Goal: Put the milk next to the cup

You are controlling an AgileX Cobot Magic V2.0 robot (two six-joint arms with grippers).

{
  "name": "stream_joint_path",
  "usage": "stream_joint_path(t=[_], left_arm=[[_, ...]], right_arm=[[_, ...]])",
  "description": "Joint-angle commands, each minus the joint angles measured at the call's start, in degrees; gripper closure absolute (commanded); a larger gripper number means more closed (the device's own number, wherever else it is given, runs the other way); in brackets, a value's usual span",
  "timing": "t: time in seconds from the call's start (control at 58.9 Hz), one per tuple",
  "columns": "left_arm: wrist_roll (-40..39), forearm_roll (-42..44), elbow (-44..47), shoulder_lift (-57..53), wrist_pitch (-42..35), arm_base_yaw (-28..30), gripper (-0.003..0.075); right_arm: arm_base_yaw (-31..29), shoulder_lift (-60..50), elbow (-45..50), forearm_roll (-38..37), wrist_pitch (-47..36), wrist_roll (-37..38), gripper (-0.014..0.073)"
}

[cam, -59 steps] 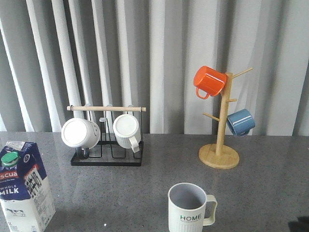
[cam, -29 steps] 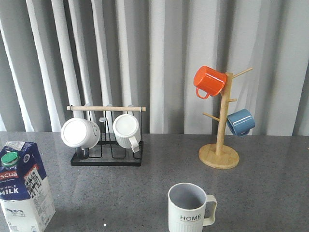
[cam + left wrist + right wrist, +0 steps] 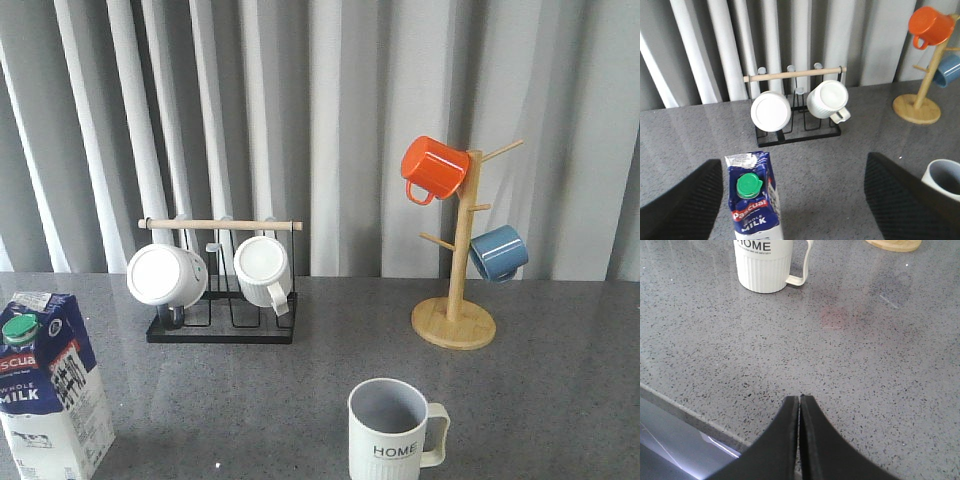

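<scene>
Milk carton (image 3: 754,200) stands upright ahead of and below the wide-open, empty left gripper (image 3: 792,200) fingers, untouched, well apart from HOME mug (image 3: 393,432). Likely heavy, crushable: grip mid-body. Right gripper (image 3: 799,402) closed, empty.

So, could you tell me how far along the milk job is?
Nothing looks done yet: the milk stands at the table's left edge, well apart from the cup. In hand: the left gripper is open, its fingers still high up and away from the carton, not touching. The right gripper is shut and idle. Left: grasp, carry, set down beside the cup.
</scene>
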Motion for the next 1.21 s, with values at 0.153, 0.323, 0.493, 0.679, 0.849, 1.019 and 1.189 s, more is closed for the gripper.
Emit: stream_joint_path(t=[0.153, 0.323, 0.493, 0.679, 0.849, 1.019, 1.189], left_arm=[[-2.19, 1.17, -15.82, 14.89, 12.22, 0.12, 0.0150], [-5.17, 1.29, -17.57, 20.32, 14.75, 0.12, 0.0150], [-6.77, 4.39, -17.57, 23.34, 14.60, 0.12, 0.0150], [-10.62, 10.96, -17.57, 24.27, 14.85, 0.12, 0.0150], [-10.48, 10.59, -17.57, 24.60, 14.85, 0.12, 0.0150], [-9.88, 10.02, -17.57, 25.50, 14.85, 0.12, 0.0150], [-9.40, 10.42, -17.57, 27.11, 14.85, 0.12, 0.0150]], right_arm=[[0.16, 0.45, -1.43, 0.29, -3.94, -0.51, 0.0599], [0.16, 0.45, -1.43, 0.29, -3.94, -0.51, 0.0599], [0.16, 0.45, -1.43, 0.35, -3.78, -0.51, 0.0599], [0.16, 0.45, -1.43, 0.35, -3.78, -0.51, 0.0599], [0.16, 0.45, -1.43, 0.35, -3.78, -0.51, 0.0599], [0.16, 0.45, -1.43, 0.35, -3.78, -0.51, 0.0599], [0.16, 0.45, -1.43, 0.35, -3.71, -0.51, 0.0599]])
